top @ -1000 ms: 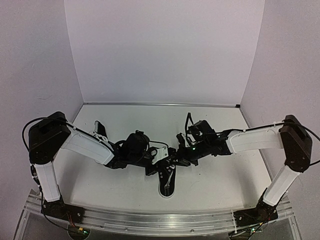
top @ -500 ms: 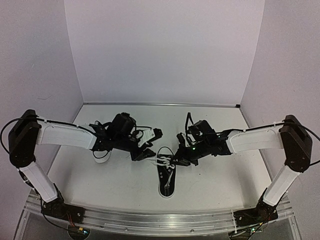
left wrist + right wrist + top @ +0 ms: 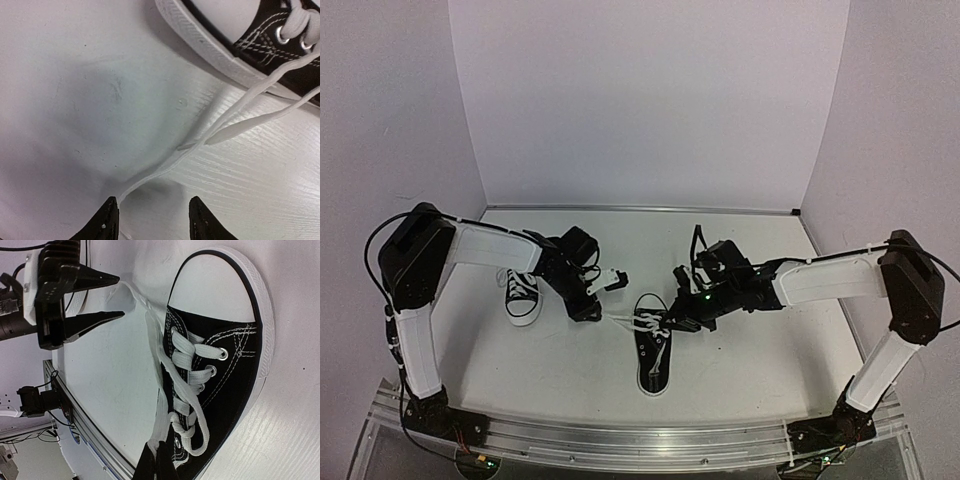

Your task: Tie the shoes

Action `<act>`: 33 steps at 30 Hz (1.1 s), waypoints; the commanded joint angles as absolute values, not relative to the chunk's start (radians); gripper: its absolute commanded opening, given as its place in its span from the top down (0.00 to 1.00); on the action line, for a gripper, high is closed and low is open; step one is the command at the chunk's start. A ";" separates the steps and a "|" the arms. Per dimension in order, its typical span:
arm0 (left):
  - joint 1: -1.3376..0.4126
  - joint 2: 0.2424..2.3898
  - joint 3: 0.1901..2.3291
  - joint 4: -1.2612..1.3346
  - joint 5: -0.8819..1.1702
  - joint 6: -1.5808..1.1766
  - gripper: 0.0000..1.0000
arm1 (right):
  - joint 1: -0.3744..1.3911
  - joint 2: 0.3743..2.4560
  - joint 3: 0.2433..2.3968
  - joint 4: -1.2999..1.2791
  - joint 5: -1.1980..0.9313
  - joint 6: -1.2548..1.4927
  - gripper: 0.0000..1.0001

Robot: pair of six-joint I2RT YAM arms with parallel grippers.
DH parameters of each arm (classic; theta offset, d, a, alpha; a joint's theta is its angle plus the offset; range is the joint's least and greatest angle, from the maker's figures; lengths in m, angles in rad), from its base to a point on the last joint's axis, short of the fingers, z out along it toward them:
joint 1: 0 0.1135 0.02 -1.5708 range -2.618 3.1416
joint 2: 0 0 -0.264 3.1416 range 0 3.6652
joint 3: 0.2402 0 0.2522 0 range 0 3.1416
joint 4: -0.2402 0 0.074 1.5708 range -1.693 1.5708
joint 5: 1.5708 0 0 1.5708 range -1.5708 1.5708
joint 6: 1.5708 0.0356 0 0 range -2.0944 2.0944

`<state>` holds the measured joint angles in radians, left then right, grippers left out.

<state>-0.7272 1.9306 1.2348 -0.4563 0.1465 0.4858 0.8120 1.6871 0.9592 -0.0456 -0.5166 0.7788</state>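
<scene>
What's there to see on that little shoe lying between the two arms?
The middle shoe is a black canvas sneaker with white toe cap and sole edging, upright on the table, toe away from the arm bases. Its white laces are untied: the right gripper pinches one, another trails to the open left gripper.

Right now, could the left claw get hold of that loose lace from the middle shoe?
Probably yes. The left claw stands open low over the table, and the lace trailing from the shoe runs right up to its fingertips, with nothing between.
</scene>
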 commanded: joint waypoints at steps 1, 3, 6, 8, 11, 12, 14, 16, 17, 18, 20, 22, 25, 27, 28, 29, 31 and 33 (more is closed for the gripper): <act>-0.707 1.978 1.319 -0.488 0.122 0.527 0.53 | 0.810 1.697 0.998 -0.031 -0.514 0.769 1.00; -0.703 2.000 1.321 -0.484 0.099 0.528 0.53 | 0.810 1.701 0.999 -0.031 -0.514 0.769 1.00; -0.701 2.013 1.316 -0.480 0.098 0.532 0.56 | 0.810 1.703 0.998 -0.031 -0.515 0.769 1.00; -0.699 2.014 1.310 -0.477 0.101 0.531 0.62 | 0.810 1.704 0.999 -0.032 -0.514 0.768 1.00; -0.698 1.991 1.304 -0.480 0.114 0.511 0.80 | 0.810 1.708 1.005 -0.033 -0.510 0.768 1.00; -0.699 1.973 1.301 -0.479 0.120 0.499 0.86 | 0.810 1.711 1.007 -0.035 -0.509 0.767 1.00; -0.704 1.908 1.275 -0.461 0.145 0.469 0.94 | 0.810 1.715 1.011 -0.034 -0.506 0.767 1.00; -0.714 1.817 1.234 -0.425 0.162 0.444 0.99 | 0.809 1.719 1.015 -0.035 -0.503 0.767 1.00; -0.722 1.765 1.212 -0.407 0.162 0.432 1.00 | 0.810 1.720 1.017 -0.035 -0.502 0.766 1.00; -0.732 1.724 1.195 -0.393 0.153 0.418 1.00 | 0.810 1.721 1.018 -0.035 -0.501 0.766 1.00; -0.751 1.654 1.173 -0.387 0.134 0.392 1.00 | 0.810 1.723 1.022 -0.035 -0.497 0.765 1.00; -0.782 1.598 1.167 -0.403 0.118 0.363 1.00 | 0.809 1.726 1.027 -0.036 -0.492 0.764 1.00; -0.843 1.556 1.166 -0.462 0.076 0.328 1.00 | 0.810 1.729 1.034 -0.038 -0.486 0.764 1.00; -0.890 1.540 1.165 -0.509 0.051 0.299 1.00 | 0.809 1.729 1.037 -0.040 -0.479 0.763 1.00; -0.910 1.529 1.160 -0.528 0.047 0.286 1.00 | 0.809 1.729 1.038 -0.041 -0.475 0.763 1.00; -0.932 1.514 1.152 -0.542 0.048 0.278 1.00 | 0.810 1.729 1.039 -0.043 -0.473 0.762 1.00; -0.979 1.483 1.130 -0.560 0.069 0.272 1.00 | 0.810 1.730 1.041 -0.047 -0.470 0.762 1.00; -1.032 1.443 1.111 -0.573 0.116 0.276 1.00 | 0.810 1.728 1.042 -0.051 -0.463 0.760 1.00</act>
